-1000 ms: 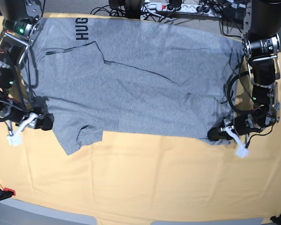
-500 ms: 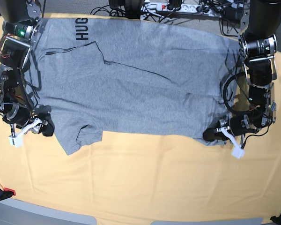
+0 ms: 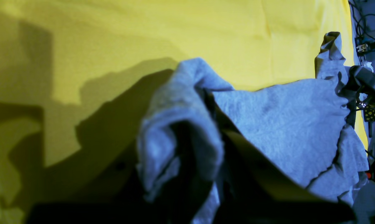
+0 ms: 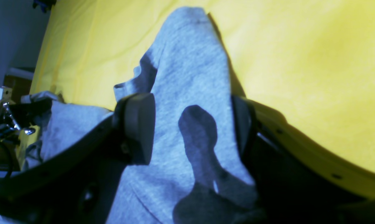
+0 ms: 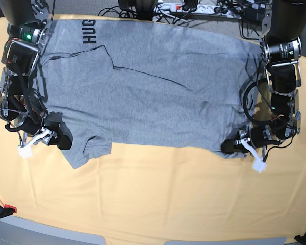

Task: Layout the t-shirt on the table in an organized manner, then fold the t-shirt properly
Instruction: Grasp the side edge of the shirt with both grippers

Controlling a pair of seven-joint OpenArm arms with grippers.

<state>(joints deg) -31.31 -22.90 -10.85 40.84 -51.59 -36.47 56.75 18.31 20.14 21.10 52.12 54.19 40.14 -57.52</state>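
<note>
The grey t-shirt (image 5: 153, 97) lies spread across the far half of the yellow table (image 5: 168, 199), with black lettering (image 5: 89, 31) at its far left corner. At the shirt's near right corner, my left gripper (image 5: 228, 147) is shut on a bunch of fabric. The left wrist view shows that cloth (image 3: 280, 121) bunched up between the dark jaws. My right gripper (image 5: 64, 138) sits at the left sleeve, open. In the right wrist view its fingers (image 4: 139, 124) stand wide apart with the sleeve (image 4: 190, 71) lying flat between them.
Cables and a power strip (image 5: 183, 7) run along the table's far edge. A small red and black object (image 5: 2, 209) sits at the near left corner. Bare yellow cloth (image 4: 299, 62) stretches in front of the shirt.
My right gripper has slid to the right, from beside the sleeve onto it, and its jaws have opened wider. The left gripper drew the corner slightly inward, then held still.
</note>
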